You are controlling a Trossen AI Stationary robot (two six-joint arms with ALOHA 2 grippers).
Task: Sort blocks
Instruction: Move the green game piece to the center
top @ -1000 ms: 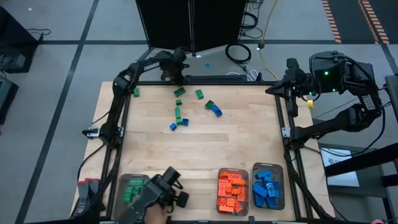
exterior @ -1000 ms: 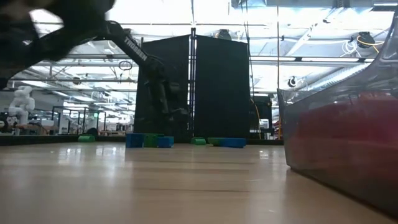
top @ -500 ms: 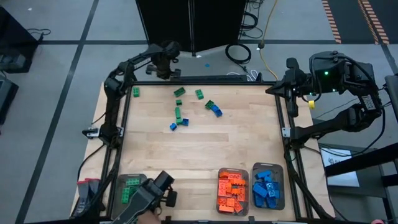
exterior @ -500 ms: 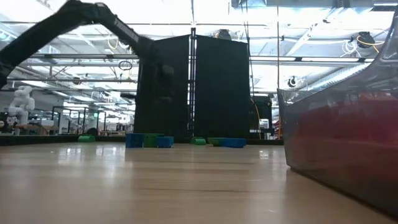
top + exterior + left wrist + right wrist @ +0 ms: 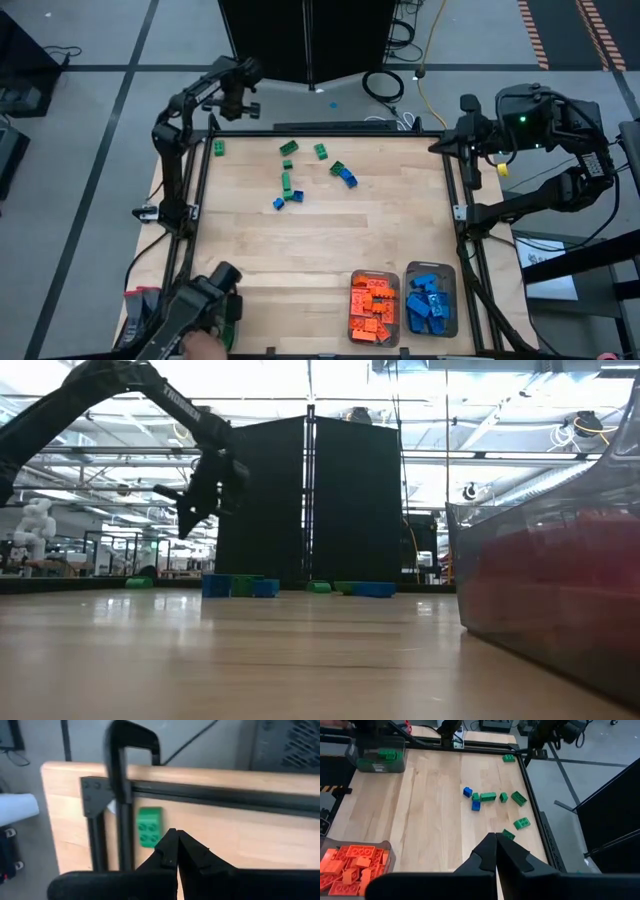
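Both your end effectors are closed and empty.
Left end effector (image 5: 243, 88) hangs past the surface's far corner; blocks (image 5: 290, 184) lie loose mid-surface.

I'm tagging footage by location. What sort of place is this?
Probably a robotics lab or open workshop: a framed wooden table on grey concrete floor, a white humanoid robot in the background, plus ceiling strip lights and cables.

The left pincer (image 5: 243, 103) swings out past the counter's (image 5: 320, 235) far left corner, away from the loose blocks (image 5: 292, 178), and now hangs raised beyond the frame rail with the lone green block (image 5: 149, 826) just below it. Near the front edge, a person's hand (image 5: 200, 318) pulls back leftward, covering the green tray (image 5: 376, 757).
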